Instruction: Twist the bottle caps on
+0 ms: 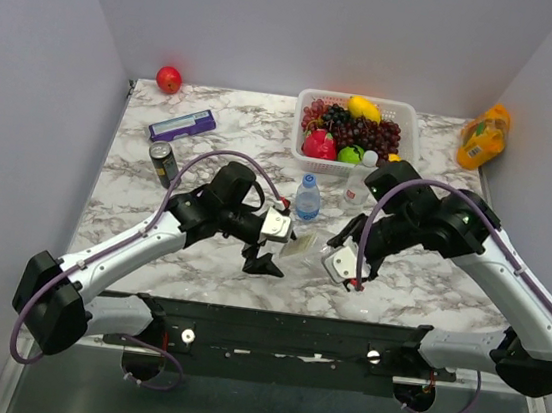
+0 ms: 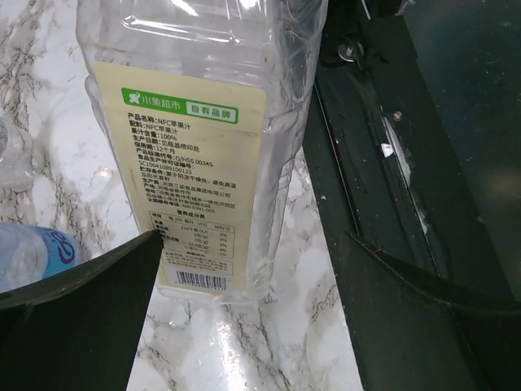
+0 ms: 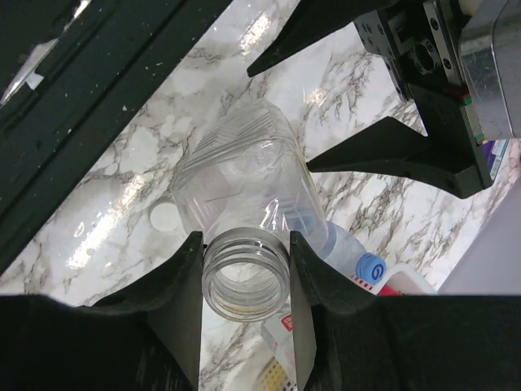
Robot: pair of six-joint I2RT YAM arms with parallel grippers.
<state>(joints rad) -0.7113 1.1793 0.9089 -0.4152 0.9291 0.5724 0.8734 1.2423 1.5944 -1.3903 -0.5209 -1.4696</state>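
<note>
Above the marble table (image 1: 429,276), near its front edge and between the two arms, the clear bottle (image 2: 195,163) with the pale printed label is held tilted, its mouth open and uncapped. The right gripper (image 3: 246,244) is clamped on the bottle's neck. The left gripper (image 2: 251,236) is spread to its widest, one finger on either side of the bottle's lower end, and grips nothing. The step looks like handing the bottle from the right gripper to the left. The left fingers should close squarely on the flat sides before the neck is freed. A small white cap (image 3: 163,216) lies just beside the bottle.
</note>
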